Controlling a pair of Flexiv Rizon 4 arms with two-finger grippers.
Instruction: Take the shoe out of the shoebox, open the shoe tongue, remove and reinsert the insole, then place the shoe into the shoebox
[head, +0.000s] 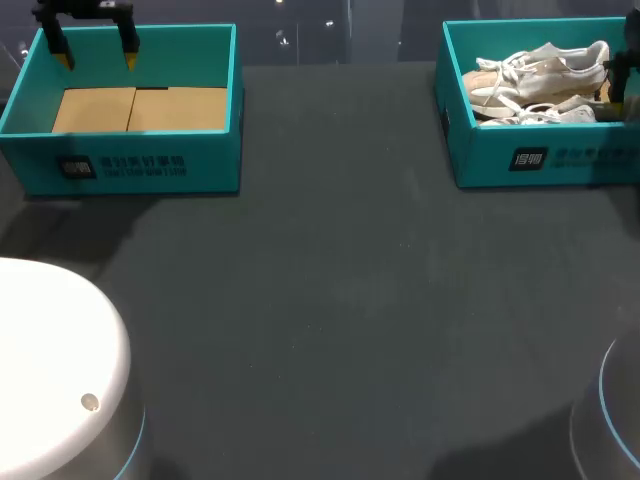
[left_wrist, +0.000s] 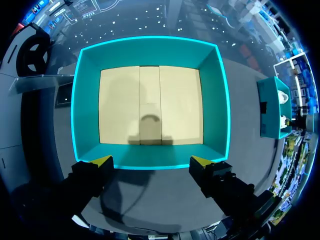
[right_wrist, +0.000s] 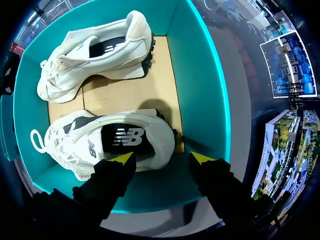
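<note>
Two white sneakers lie in the teal shoebox (head: 540, 160) at the table's far right. In the right wrist view the nearer shoe (right_wrist: 95, 142) sits upright with its dark insole showing, and the other shoe (right_wrist: 100, 50) lies beyond it. My right gripper (right_wrist: 162, 158) straddles the nearer shoe's heel. One fingertip (right_wrist: 122, 158) is over the shoe's opening, while the other stands outside the heel with a small gap. The jaws are open. My left gripper (left_wrist: 152, 161) hangs open over the near wall of the second teal box (left_wrist: 215, 100), touching nothing.
The left box (head: 150, 165) at the far left holds only a cardboard floor. The dark table (head: 330, 300) stretches between the two boxes. My arms' rounded white bases rise at the near left (head: 50, 370) and near right (head: 615, 420).
</note>
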